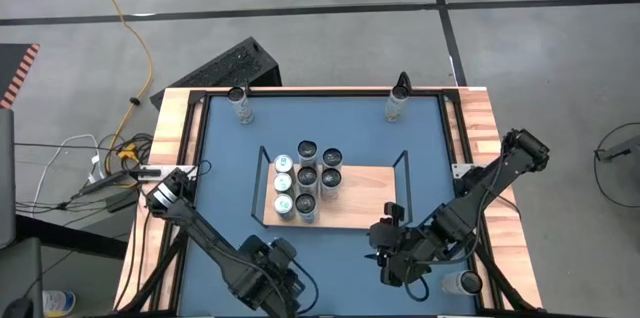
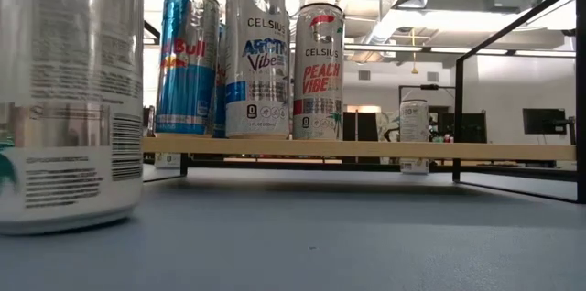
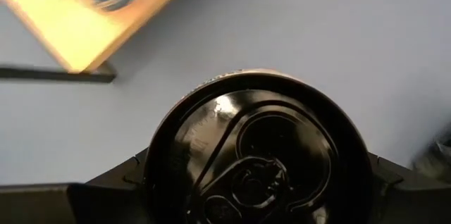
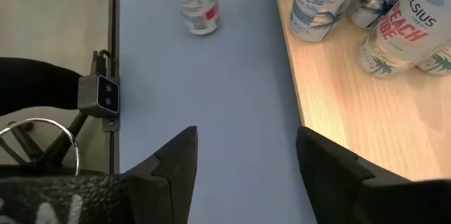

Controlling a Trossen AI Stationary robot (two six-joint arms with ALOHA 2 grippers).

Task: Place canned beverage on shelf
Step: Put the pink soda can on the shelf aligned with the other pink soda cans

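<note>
Eight cans [image 1: 306, 178] on shelf [image 1: 360, 201]; four off.

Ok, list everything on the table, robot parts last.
shelf: one, light wood in a black wire frame, centre of the table.
shelved cans: about eight, silver and blue, upright, clustered at the shelf's left end.
loose cans: three, silvery, upright on the blue table; two at the far corners, one near right.
black-topped can: one, between the left gripper's fingers.
left gripper: closed on that can, near edge.
right gripper: open, empty, beside the shelf.
</note>
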